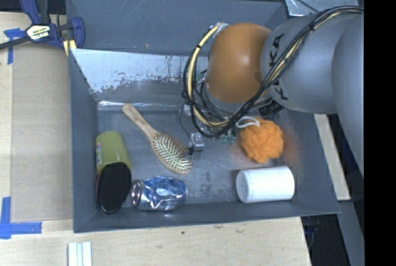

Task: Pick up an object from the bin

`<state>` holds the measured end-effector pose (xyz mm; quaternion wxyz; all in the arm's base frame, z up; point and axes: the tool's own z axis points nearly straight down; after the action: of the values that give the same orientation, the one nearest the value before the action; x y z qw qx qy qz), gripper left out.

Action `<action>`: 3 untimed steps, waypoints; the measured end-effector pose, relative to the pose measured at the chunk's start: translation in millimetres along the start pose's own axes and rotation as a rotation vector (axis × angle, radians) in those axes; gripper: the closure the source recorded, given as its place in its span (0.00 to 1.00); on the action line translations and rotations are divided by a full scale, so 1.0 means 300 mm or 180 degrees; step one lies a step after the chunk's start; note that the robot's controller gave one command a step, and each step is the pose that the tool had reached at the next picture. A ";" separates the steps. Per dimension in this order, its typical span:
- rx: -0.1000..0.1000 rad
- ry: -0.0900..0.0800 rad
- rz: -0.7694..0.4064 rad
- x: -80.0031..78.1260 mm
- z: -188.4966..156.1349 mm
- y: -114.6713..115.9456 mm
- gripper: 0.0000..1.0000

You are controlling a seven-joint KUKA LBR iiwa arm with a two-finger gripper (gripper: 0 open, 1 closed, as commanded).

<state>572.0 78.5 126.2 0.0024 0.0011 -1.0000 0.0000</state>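
Note:
My gripper (195, 142) hangs low in the middle of the bin, under the arm's orange dome, with its tip just right of the bristle head of a wooden hairbrush (158, 140). The brush lies slantwise, handle pointing up-left. An orange fluffy sponge ball (262, 141) sits to the gripper's right. A white cylinder (265, 184) lies on its side below the sponge.
A crushed blue can (158, 192) lies by the near wall, left of centre. An olive-green bottle with a black cap (112, 170) lies along the left wall. The arm and its cables cover the bin's upper right.

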 end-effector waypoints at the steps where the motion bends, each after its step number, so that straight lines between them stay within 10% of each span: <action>1: 0.0000 -0.0005 -0.0395 0.030 0.191 -0.130 0.00; 2: 0.0015 -0.0036 -0.1320 -0.192 0.050 -0.353 0.00; 3: 0.0009 -0.0042 -0.0615 -0.143 0.072 -0.577 0.00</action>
<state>615.1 -94.4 104.3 -0.0043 0.0975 -0.9952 0.0012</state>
